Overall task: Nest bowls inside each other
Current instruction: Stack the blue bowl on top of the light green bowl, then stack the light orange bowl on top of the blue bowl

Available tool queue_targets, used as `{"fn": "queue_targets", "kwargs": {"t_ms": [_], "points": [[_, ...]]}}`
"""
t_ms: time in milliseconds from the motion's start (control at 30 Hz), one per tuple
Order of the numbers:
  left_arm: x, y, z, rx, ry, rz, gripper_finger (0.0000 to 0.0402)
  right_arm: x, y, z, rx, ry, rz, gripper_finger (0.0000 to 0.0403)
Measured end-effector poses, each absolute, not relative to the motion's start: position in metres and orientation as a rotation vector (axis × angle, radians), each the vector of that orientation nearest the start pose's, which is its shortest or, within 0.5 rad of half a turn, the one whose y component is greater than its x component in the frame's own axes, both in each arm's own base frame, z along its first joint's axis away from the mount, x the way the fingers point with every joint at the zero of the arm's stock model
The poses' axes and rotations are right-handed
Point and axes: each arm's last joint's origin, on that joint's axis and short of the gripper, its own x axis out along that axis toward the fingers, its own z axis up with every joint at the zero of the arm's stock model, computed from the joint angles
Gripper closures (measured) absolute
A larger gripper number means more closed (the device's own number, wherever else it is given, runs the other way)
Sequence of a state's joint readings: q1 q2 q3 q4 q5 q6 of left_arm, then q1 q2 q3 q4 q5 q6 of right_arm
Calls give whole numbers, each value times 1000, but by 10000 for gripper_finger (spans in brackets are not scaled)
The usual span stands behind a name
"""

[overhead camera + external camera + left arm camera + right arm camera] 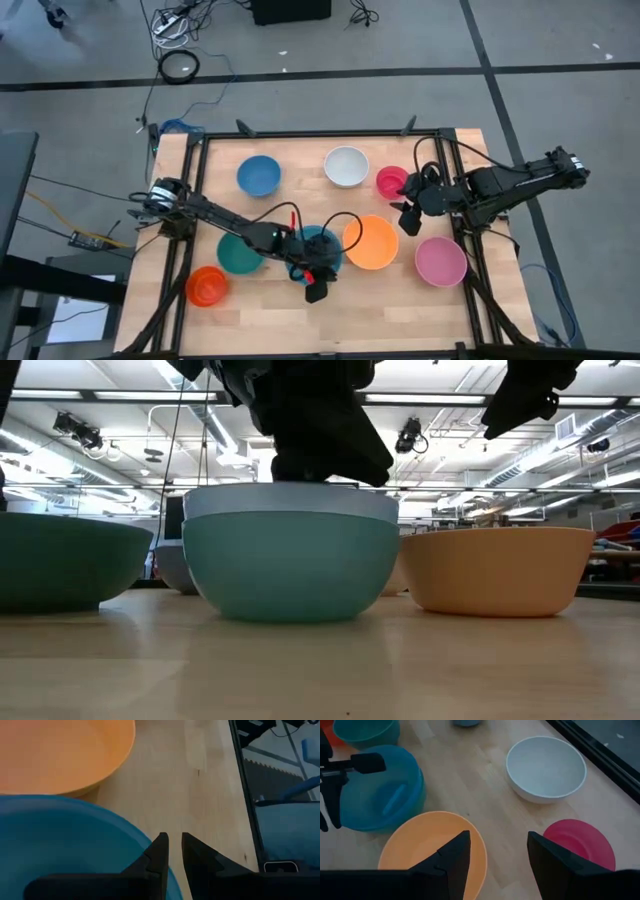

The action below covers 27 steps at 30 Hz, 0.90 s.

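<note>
A blue bowl (318, 245) sits inside a teal bowl (290, 565) near the table's middle, and its pale rim (290, 500) shows above the teal rim. My left gripper (315, 283) is slightly open and empty above the blue bowl at its near side. My right gripper (408, 218) hangs open and empty above the table, between the small red-pink bowl (391, 181) and the large orange bowl (371, 242). The other bowls stand apart on their bases: blue (258, 175), white (346, 166), green (238, 255), small orange (206, 286) and pink (441, 261). My left gripper is above the blue bowl's rim (167, 882) at the bowl's near side, with one finger (159, 852) over the inside and the other (197, 855) outside. The fingers slant down from the table's left. The rim lies below them. The bowl stays upright inside the teal bowl.
The large orange bowl (495, 570) stands close to the right of the nested pair, and the green bowl (60, 560) close to the left. A black frame (200, 150) edges the table. Bare wood lies along the near edge (330, 320).
</note>
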<state>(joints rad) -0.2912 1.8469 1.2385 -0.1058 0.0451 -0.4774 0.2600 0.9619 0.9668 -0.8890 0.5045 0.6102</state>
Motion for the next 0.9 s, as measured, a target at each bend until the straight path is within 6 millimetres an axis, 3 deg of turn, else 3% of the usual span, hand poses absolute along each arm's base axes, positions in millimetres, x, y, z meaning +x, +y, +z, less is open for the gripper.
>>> {"fn": "queue_targets", "kwargs": {"t_ms": [267,333,433,533,633,767,900], "points": [[385,-117,211,-380,751,-170,340,171,31,309,243,714,-463,218],[387,-120,229,-403,720,-239,340,171,31,309,243,715,-462,218],[379,-121,275,-353,641,-286,340,174,34,306,273,775,-383,218],[353,-111,318,-277,679,-152,340,182,42,297,285,863,-303,218],[312,-95,347,-223,857,105,340,192,54,285,278,959,-232,218],[273,-102,373,-195,885,204,340,200,79,266,266,1138,-57,218],[249,-101,381,-139,909,238,340,202,97,250,184,1238,-6,218]]}}
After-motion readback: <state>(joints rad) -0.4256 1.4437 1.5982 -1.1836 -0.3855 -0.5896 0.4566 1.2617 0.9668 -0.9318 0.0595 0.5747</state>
